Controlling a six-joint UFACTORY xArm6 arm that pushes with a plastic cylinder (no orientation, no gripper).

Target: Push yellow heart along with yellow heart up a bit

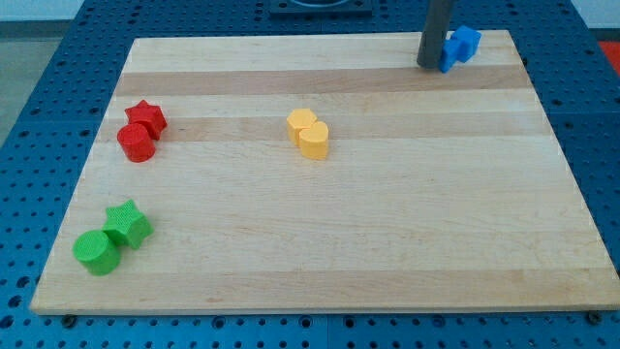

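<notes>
Pale wood, banded in light and slightly darker strips with a smooth matte grain, makes up the board (387,242), which lies on a blue perforated table (39,145). Taking the board's middle as the clock centre, the yellow heart (309,134) sits a little toward 12 o'clock: a chunky piece of plastic-looking material with two rounded lobes, its top face flat and its side walls finely ribbed. A yellow hexagon touches it on its upper-left side.

My tip (429,65) is far off at about 1 o'clock, near the board's top edge. The rod is a plain dark grey cylinder with no parts that spread or press together; it pinches nothing, and its lower end stands just beside a blue block (461,47), on that block's 9 o'clock side. Whether they touch I cannot tell. The blue block is angular, its exact shape unclear, and it touches a larger blue cube.

At 9 o'clock a red star (146,117) leans against a red cylinder (137,142), the two in contact. At about 8 o'clock, near the board's lower left corner, a green star (128,224) touches a green cylinder (97,252). Both pairs are well apart from the heart and from my tip.
</notes>
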